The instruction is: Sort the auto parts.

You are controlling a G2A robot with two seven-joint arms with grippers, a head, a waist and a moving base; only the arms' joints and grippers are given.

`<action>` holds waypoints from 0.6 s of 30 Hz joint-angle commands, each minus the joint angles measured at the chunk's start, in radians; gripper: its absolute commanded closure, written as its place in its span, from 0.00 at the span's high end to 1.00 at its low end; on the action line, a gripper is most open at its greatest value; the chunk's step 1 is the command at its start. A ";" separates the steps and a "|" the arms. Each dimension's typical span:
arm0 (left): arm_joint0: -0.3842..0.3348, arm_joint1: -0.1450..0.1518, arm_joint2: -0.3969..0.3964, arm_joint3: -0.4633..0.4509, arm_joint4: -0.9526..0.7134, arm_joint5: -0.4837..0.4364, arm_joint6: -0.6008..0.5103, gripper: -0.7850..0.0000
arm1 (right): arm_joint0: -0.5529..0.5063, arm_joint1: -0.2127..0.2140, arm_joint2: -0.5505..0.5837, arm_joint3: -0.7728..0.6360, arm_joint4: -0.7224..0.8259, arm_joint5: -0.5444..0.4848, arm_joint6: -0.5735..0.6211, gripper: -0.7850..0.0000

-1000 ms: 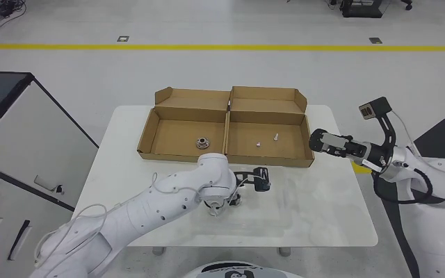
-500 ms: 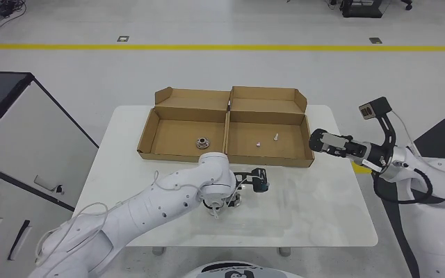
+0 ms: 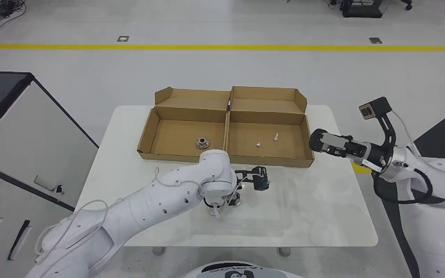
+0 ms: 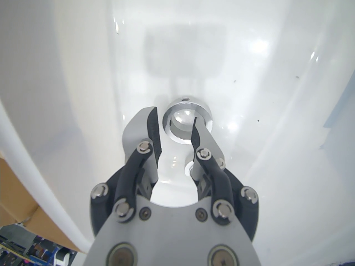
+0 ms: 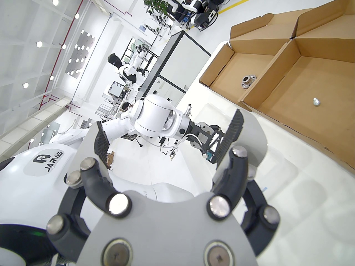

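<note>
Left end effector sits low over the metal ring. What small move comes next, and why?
Probably close the left end effector on the metal ring: its fingers stand open, one outside the ring's wall, the other over the bore, so the wall lies between them, not yet gripped.

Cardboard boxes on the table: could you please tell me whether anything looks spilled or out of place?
Nothing stands out. The left box holds one flanged part, the right box two small fasteners, and both sit flush side by side.
</note>
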 commanded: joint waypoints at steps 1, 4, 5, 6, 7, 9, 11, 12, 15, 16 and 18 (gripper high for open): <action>0.000 -0.001 0.002 0.002 0.005 0.002 0.001 0.37 | 0.000 0.000 0.000 0.000 0.000 0.000 0.000 1.00; 0.000 -0.004 0.005 0.008 0.010 0.005 0.001 0.36 | 0.000 0.000 0.000 0.000 0.000 0.000 0.000 1.00; 0.001 -0.006 0.007 0.010 0.011 0.007 0.002 0.35 | 0.000 0.000 0.000 0.000 0.000 0.000 0.000 1.00; 0.001 -0.007 0.009 0.013 0.013 0.006 0.000 0.34 | 0.000 0.000 0.000 0.000 0.000 0.000 0.000 1.00; 0.002 -0.007 0.011 0.017 0.014 0.006 -0.002 0.34 | 0.000 0.000 0.000 0.000 0.000 0.000 0.000 1.00; 0.003 -0.009 0.012 0.024 0.015 0.007 -0.003 0.33 | 0.000 0.000 0.000 0.000 0.000 0.000 0.000 1.00; 0.004 -0.009 0.013 0.029 0.015 0.005 -0.008 0.33 | 0.000 0.000 0.000 0.000 0.000 0.000 0.000 1.00; 0.004 -0.010 0.013 0.032 0.015 0.004 -0.008 0.33 | 0.000 0.000 0.000 0.000 0.000 0.000 0.000 1.00; 0.004 -0.011 0.012 0.034 0.015 0.004 -0.012 0.33 | 0.000 0.000 0.000 0.000 0.000 0.000 0.000 1.00; 0.004 -0.011 0.011 0.034 0.016 0.005 -0.012 0.33 | 0.000 0.000 0.000 0.000 0.000 0.000 0.000 1.00; 0.003 -0.011 0.008 0.034 0.017 0.007 -0.011 0.33 | 0.000 0.000 0.000 0.000 0.000 0.000 0.000 1.00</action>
